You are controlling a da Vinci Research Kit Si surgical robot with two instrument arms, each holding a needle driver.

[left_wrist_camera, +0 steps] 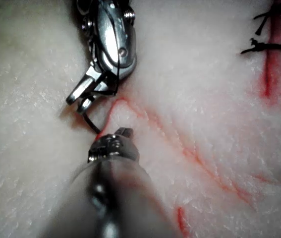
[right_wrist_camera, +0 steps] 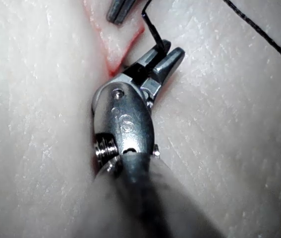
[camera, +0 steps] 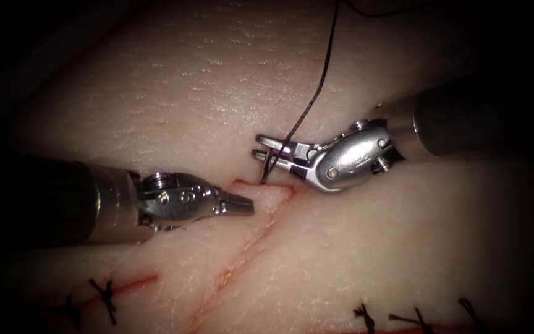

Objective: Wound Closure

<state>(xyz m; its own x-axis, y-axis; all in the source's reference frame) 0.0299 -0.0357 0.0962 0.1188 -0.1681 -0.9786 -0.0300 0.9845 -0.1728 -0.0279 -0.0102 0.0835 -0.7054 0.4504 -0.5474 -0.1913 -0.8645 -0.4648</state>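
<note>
Tissue (camera: 174, 105) carries a thin red cut (camera: 242, 260) running from the lower middle up to a small bend between the two tool tips. The right tool (camera: 266, 151) reaches in from the right, its shaft slanting down to a rounded, polished steel wrist, its jaws slightly parted with the dark thread (camera: 316, 86) passing between them (whether they truly pinch it cannot be told). That thread drops from the top edge, crosses the jaws and meets the tissue just at the cut's upper end. The needle cannot be made out. The left tool (camera: 242, 206) lies nearly level from the left, jaws closed and holding nothing, tip resting just left of the cut. The tissue is pale, finely grained and glossy. Knotted dark stitches (camera: 103, 297) sit along the bottom edge.
</note>
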